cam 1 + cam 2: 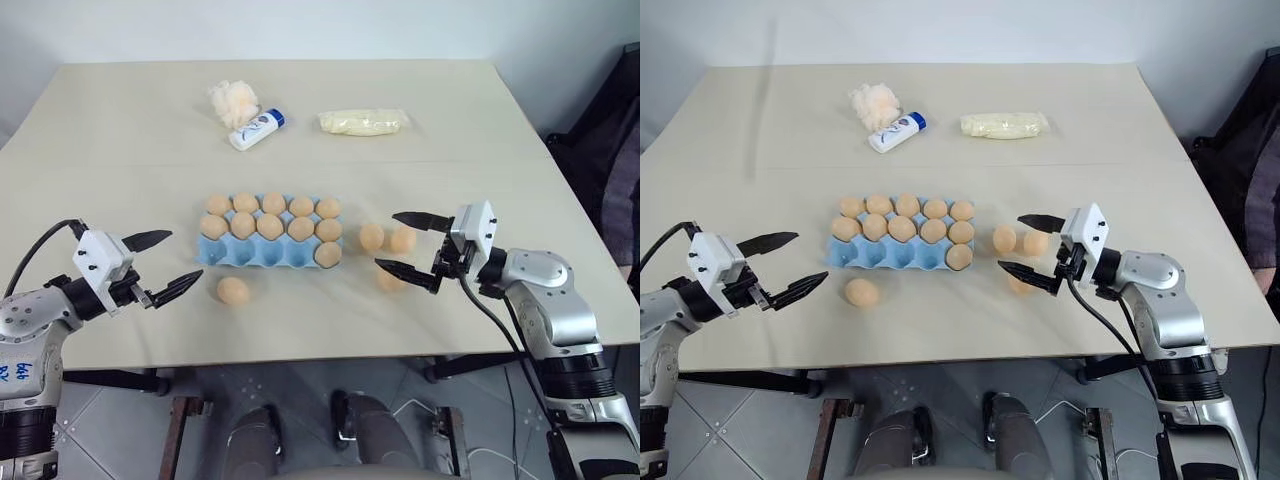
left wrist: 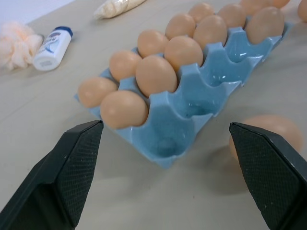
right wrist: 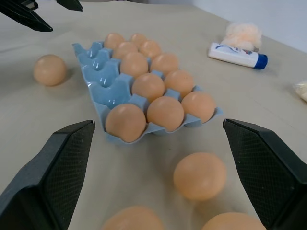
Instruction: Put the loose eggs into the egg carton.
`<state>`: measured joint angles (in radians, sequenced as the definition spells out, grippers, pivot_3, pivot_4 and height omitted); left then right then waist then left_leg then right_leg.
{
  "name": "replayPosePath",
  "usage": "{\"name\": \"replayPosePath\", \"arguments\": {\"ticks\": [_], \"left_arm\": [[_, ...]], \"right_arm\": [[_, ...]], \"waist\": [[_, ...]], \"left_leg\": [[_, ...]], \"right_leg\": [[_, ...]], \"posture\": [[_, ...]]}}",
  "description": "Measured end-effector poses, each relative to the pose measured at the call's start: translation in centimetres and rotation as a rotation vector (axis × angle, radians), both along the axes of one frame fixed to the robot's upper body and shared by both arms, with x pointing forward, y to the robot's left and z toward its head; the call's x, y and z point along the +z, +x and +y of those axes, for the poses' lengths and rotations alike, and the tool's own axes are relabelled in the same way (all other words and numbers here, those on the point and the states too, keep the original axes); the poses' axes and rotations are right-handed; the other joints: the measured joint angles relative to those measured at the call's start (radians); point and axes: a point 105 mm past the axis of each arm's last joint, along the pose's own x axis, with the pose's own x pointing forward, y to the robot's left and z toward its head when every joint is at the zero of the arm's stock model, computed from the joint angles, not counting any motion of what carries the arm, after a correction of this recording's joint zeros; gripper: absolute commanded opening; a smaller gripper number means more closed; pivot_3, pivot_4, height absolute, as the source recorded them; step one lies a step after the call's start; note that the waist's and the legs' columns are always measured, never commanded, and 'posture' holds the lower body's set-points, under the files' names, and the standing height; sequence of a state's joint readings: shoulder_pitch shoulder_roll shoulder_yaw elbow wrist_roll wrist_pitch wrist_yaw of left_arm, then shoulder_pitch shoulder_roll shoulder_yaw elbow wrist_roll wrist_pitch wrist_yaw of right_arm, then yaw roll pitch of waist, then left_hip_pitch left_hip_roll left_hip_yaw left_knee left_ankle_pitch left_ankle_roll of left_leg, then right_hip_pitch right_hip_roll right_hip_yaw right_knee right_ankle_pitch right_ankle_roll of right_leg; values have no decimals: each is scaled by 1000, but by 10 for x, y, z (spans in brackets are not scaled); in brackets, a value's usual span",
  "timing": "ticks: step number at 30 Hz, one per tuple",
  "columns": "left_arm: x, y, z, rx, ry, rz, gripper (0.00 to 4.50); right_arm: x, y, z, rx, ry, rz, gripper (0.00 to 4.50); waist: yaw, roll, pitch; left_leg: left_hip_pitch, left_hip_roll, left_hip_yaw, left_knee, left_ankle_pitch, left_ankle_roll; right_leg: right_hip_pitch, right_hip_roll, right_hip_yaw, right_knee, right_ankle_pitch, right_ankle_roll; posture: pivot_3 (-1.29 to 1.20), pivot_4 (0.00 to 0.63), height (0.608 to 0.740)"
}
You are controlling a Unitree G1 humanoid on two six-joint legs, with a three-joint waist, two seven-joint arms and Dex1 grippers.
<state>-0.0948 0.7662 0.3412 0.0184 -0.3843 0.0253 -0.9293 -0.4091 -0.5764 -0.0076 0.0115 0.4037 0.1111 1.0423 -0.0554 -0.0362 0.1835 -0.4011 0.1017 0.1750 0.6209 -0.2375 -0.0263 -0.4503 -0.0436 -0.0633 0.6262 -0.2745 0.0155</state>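
Your egg carton (image 1: 262, 252) sat mid-table, four near-row cups empty. Your left gripper (image 1: 162, 264) at its 8 o'clock and right gripper (image 1: 412, 245) at 3 o'clock pointed inward, level, wide apart, holding nothing. Loose eggs (image 1: 372, 236) lay at 3 and one at 7 o'clock.

third egg right of carton (image 1: 392, 281): partly behind the right gripper's (image 1: 408, 243) lower finger in our head views.
eggs (image 3: 132, 218) in right wrist view: two cut off by the frame edge.
bottle (image 1: 256, 129) label: too small for us to read.
bag (image 1: 364, 122) contents: we cannot tell.
carton (image 2: 192, 103) far end: inside the frame in left wrist view.
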Motion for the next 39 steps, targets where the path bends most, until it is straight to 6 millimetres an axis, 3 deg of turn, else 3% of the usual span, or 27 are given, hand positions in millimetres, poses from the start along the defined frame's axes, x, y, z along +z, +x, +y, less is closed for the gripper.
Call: {"name": "replayPosePath", "arguments": {"ticks": [6,11,15,20,25,29,32,37,39], "left_arm": [[-4,-1,-13,-73,1,22,4484],[-19,-13,-44,-268,48,95,4484],[-24,-17,-55,-348,60,120,4484],[-26,-19,-60,-393,80,116,4484],[-26,-19,-59,-396,88,110,4484],[-27,-20,-59,-395,88,113,4484],[-30,-22,-57,-386,88,123,4500],[-28,-27,-58,-369,95,106,4500],[-25,-28,-57,-351,90,91,4500]], "right_arm": [[-2,-6,-9,-19,-17,2,4500],[-19,-29,-30,-6,-134,62,4500],[-36,-35,-37,-4,-185,84,4500],[-33,-29,-18,29,-149,57,4500],[-55,-15,3,48,-126,115,4500],[-58,-6,14,67,-138,111,4500],[-65,-5,14,71,-168,118,3888],[-77,-4,13,70,-167,154,2181],[-77,-4,17,79,-153,151,1757]], "waist": [[3,0,0],[21,0,0],[18,0,0],[10,0,0],[5,1,0],[2,1,0],[2,1,0],[0,1,0],[-1,1,0]], "left_leg": [[0,-1,0,0,0,-1],[0,-2,0,2,-1,0],[0,-1,-1,4,-1,-1],[0,-1,-1,7,-1,-1],[0,-1,-1,7,-1,0],[0,-1,-2,7,-1,0],[0,-1,-2,7,-1,0],[0,-1,-2,7,-1,0],[0,-1,-2,8,-1,0]], "right_leg": [[0,1,-1,1,0,0],[0,1,-1,0,-1,0],[0,3,-1,0,-1,-1],[2,3,0,1,-1,-1],[2,2,0,1,-1,0],[2,2,0,2,-1,0],[2,3,-1,2,-1,-1],[2,2,0,3,-1,0],[2,2,0,3,-1,0]], "posture": [[0,150,740],[0,150,740],[0,150,740],[0,150,740],[0,150,740],[0,150,740],[0,150,740],[0,150,740],[0,150,740]]}}
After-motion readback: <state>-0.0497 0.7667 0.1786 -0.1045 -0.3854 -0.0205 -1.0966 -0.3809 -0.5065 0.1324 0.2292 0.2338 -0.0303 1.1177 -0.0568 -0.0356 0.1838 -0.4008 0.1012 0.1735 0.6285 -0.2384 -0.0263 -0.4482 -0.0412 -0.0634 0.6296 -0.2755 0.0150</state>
